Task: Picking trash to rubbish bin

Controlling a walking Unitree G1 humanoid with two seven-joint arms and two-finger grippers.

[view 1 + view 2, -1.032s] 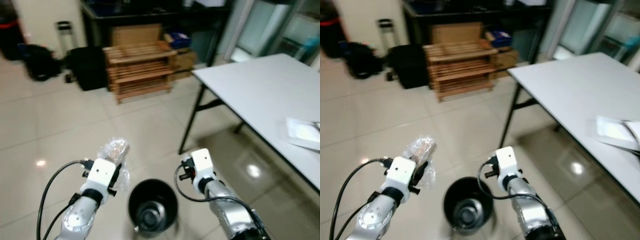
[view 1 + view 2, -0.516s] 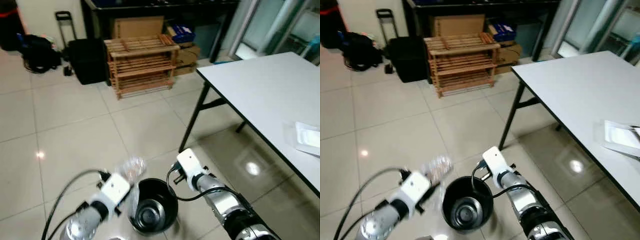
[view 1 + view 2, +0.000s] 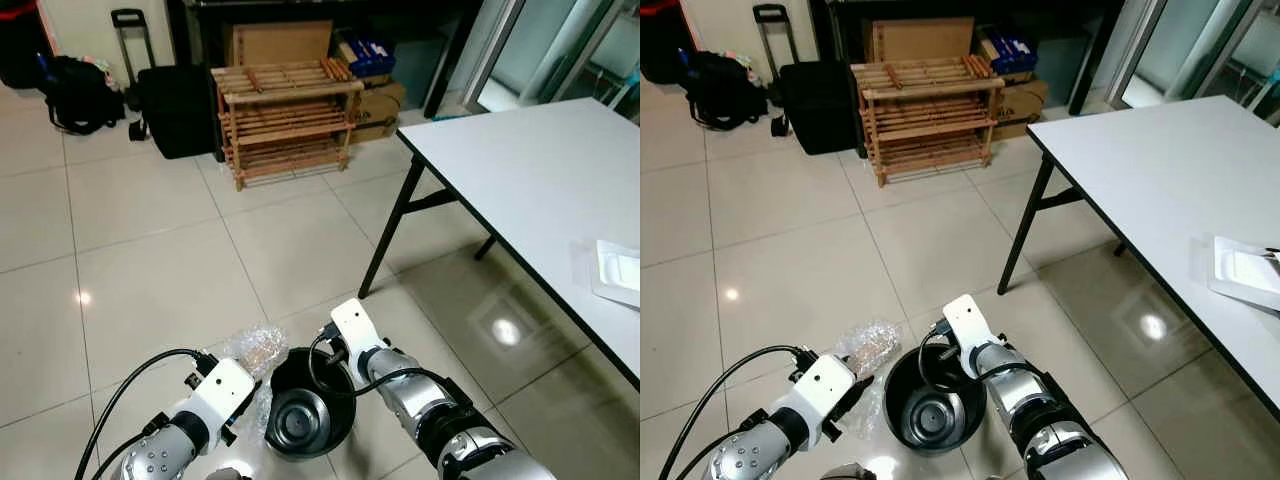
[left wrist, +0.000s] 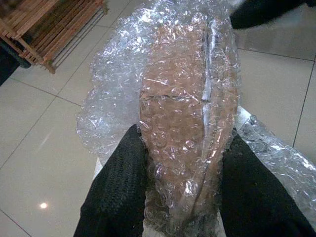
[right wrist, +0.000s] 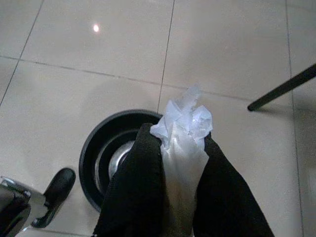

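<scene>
A black rubbish bin (image 3: 305,410) with a shiny metal bottom stands on the tiled floor right before me. My left gripper (image 4: 182,148) is shut on a bubble-wrapped brown packet (image 3: 255,348), held low beside the bin's left rim. My right gripper (image 5: 180,143) is shut on a crumpled white wrapper (image 5: 183,123). It hangs by the bin's rim (image 5: 89,153), on the bin's right side in the eye views. The right wrist's white housing (image 3: 346,324) sits just above the bin's upper right edge.
A white table (image 3: 540,180) on black legs (image 3: 385,235) stands to the right, with a white paper (image 3: 620,272) on it. At the back are a wooden rack (image 3: 285,120), cardboard boxes (image 3: 375,110), a black case (image 3: 175,110) and a backpack (image 3: 75,95).
Both arms have come down toward the bin. The left gripper brought the bubble-wrapped packet to the bin's left rim, and the right gripper moved to its right edge. The camera also shifted.
</scene>
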